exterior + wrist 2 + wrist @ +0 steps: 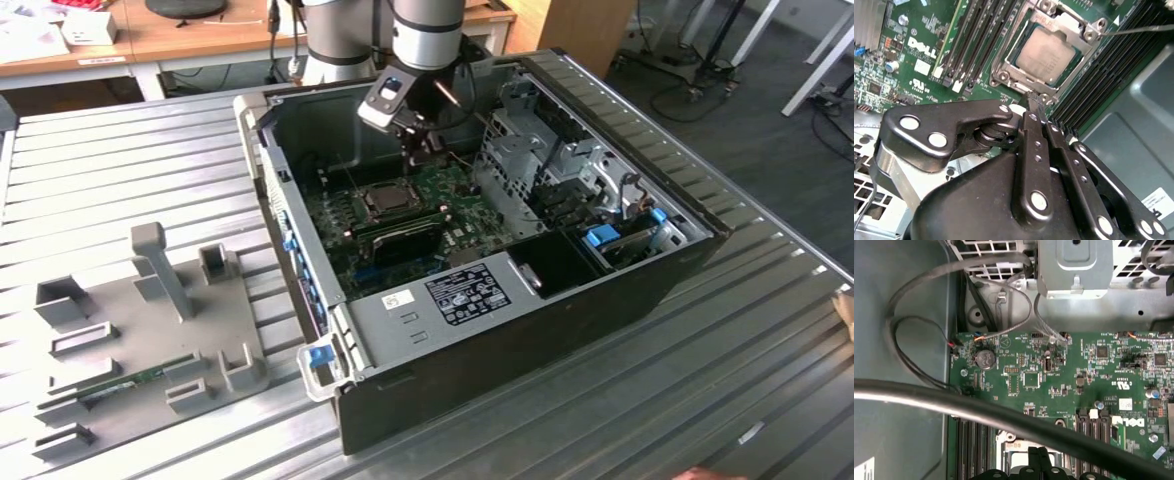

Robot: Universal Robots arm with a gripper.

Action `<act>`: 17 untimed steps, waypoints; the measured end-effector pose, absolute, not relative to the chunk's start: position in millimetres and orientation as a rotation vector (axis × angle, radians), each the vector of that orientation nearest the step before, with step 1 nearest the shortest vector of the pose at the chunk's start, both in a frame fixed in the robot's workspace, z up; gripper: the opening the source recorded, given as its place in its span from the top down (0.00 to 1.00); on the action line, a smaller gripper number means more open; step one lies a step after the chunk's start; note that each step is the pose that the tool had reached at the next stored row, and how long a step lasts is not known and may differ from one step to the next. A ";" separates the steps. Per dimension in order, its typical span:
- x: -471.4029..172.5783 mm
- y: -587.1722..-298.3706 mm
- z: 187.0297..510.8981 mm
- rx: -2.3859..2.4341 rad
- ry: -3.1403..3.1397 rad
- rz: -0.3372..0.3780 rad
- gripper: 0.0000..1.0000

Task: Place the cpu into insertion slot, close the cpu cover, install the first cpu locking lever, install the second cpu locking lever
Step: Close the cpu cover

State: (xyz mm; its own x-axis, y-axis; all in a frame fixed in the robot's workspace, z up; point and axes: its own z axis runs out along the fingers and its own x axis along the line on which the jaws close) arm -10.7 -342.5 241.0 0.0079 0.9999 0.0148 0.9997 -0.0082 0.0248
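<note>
The cpu, with its pale metal top, lies flat in the insertion slot on the green board. The silver cpu cover lies down over it, and the chip shows through the cut-out. A thin locking lever sticks out sideways from one corner of the socket. My gripper is shut with nothing between its fingers, and its tip is just off the socket's edge. In the exterior view the gripper hangs inside the open case, above the socket. In the first wrist view the black fingertips are pressed together.
Long black memory slots flank the socket on both sides. A thick grey cable crosses close to the wrist. A metal drive cage fills the case at the exterior view's right. A grey fixture plate lies on the table at that view's left.
</note>
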 end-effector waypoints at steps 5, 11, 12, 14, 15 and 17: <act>-11.6 -342.5 240.9 2.225 2.207 0.043 0.90; -12.0 -342.5 240.4 2.148 2.283 0.044 0.90; -12.0 -342.5 240.3 2.127 2.303 0.044 0.90; -12.0 -342.5 240.0 2.085 2.341 0.044 0.90; -12.0 -342.5 239.9 2.064 2.360 0.044 0.90; -12.0 -342.5 239.9 2.037 2.384 0.044 0.90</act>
